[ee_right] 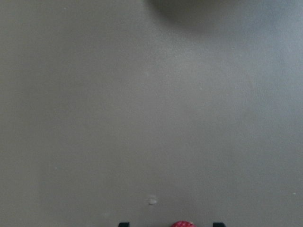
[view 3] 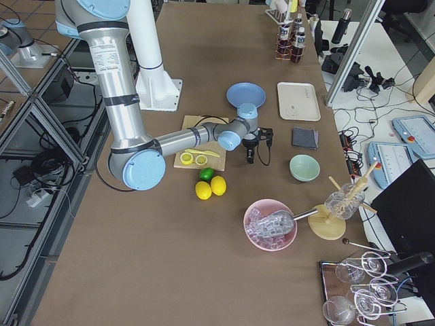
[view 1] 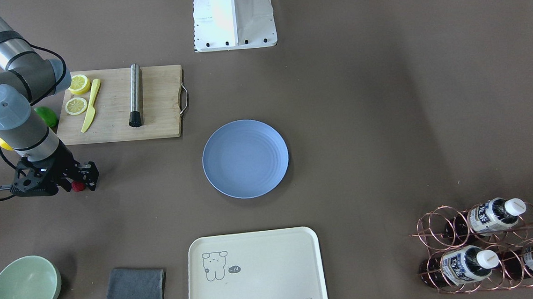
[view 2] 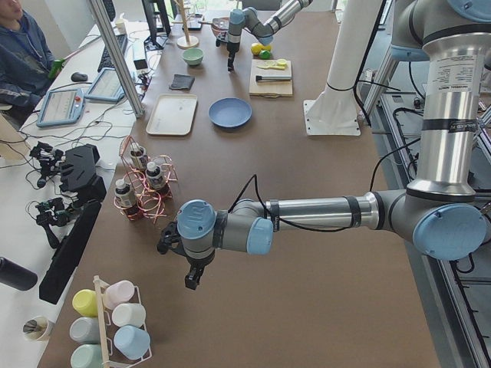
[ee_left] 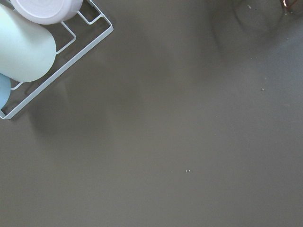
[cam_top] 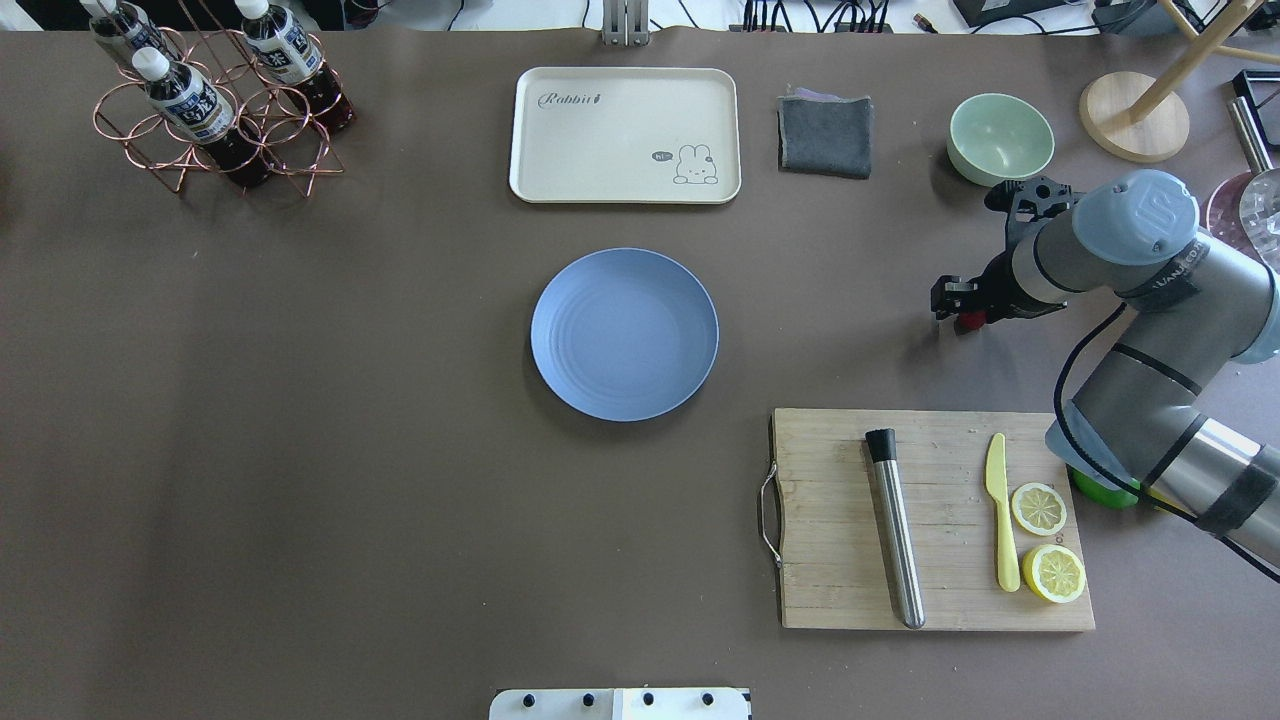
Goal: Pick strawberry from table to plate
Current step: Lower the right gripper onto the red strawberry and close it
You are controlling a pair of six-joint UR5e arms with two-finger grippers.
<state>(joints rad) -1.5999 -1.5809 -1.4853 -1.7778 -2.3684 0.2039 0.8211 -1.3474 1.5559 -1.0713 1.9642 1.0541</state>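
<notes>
The strawberry (view 1: 78,186), small and dark red, lies on the brown table (cam_top: 350,450) between the cutting board and the green bowl. My right gripper (view 1: 81,184) points down over it. In the right wrist view the strawberry (ee_right: 183,224) sits at the bottom edge between two black fingertips (ee_right: 123,224) that stand well apart from it, so the gripper is open. The light-blue plate (cam_top: 624,333) lies bare at the table's middle, far from the berry. My left gripper (view 2: 192,280) hovers high near the table's left end; whether it is open or shut I cannot tell.
A wooden cutting board (cam_top: 830,540) carries a steel rod, a yellow knife and two lemon halves. A pale green bowl (cam_top: 1000,138), a grey cloth (cam_top: 825,135) and a cream tray (cam_top: 625,135) line the far edge. A copper bottle rack (cam_top: 215,100) stands far left.
</notes>
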